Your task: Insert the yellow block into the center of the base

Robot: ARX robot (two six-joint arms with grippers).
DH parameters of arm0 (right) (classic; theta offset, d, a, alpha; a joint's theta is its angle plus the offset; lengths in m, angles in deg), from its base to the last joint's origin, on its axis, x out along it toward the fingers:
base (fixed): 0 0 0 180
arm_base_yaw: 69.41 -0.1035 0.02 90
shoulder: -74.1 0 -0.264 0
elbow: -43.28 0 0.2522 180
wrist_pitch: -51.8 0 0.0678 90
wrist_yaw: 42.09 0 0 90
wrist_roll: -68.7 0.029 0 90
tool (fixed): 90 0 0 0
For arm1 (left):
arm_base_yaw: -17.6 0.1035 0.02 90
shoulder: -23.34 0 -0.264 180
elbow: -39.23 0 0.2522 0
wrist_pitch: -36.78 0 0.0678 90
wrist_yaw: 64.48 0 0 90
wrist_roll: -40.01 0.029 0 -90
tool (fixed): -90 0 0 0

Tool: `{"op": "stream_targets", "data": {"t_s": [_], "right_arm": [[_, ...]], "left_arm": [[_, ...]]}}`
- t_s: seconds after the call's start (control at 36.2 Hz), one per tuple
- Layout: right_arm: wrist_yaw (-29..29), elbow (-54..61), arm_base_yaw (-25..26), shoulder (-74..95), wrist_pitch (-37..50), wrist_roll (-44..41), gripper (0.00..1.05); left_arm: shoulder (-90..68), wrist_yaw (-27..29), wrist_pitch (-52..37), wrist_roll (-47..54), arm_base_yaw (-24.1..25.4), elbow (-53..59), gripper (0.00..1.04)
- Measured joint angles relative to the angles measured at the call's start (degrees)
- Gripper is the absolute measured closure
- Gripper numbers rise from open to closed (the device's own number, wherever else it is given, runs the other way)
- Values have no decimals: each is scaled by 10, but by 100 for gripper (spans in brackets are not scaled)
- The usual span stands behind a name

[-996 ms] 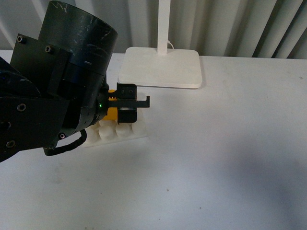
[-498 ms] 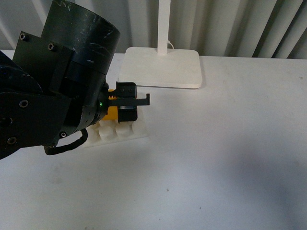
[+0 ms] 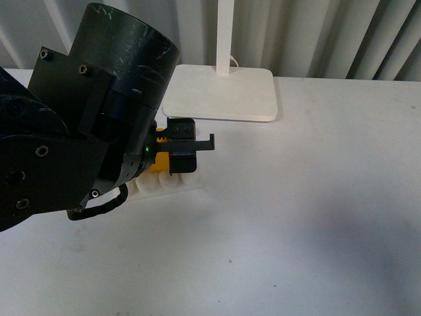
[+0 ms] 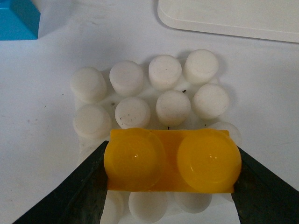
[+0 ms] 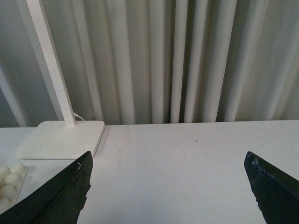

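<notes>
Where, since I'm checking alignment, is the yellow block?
In the left wrist view, the yellow block is clamped in the left gripper, over the base.

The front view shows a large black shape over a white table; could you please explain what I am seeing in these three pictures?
That black shape is the robot's left arm, seen from a camera on its body. The other two pictures come from cameras on each wrist. The left end effector is shut on a yellow block, holding it over a white studded base; whether it is pressed on, I cannot tell. A blue brick and a white lamp stand also sit on the table. The right end effector is open and empty.
</notes>
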Motion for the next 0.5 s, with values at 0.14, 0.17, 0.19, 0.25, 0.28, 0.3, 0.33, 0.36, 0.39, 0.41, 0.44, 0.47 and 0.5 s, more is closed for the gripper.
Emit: {"op": "stream_targets", "data": {"t_s": [0.14,0.17,0.19,0.25,0.28,0.3,0.33,0.36,0.39,0.41,0.44,0.47,0.5], "right_arm": [[0,0,0,0,0,0,9],[0,0,0,0,0,0,9],[0,0,0,0,0,0,9],[0,0,0,0,0,0,9],[0,0,0,0,0,0,9],[0,0,0,0,0,0,9],[0,0,0,0,0,0,9],[0,0,0,0,0,0,9],[0,0,0,0,0,0,9],[0,0,0,0,0,0,9],[0,0,0,0,0,0,9],[0,0,0,0,0,0,9],[0,0,0,0,0,0,9]], "left_arm": [[-9,6,-5,0,-3,0,39],[-11,7,-7,-1,-4,0,39],[-13,9,-9,-2,-4,0,39],[-19,13,-17,-3,-4,-2,39],[-22,15,-19,-4,-4,-3,39],[-25,15,-22,-11,-4,-3,39],[-28,16,-25,-14,-4,-3,39],[-31,17,-27,-16,-5,-3,39],[-33,17,-28,-18,-5,-3,39],[-34,17,-29,-19,-6,-3,39],[-36,17,-30,-21,-6,-3,39],[-39,17,-31,-21,-6,-3,39],[-43,17,-31,-23,-6,-3,39]]}}
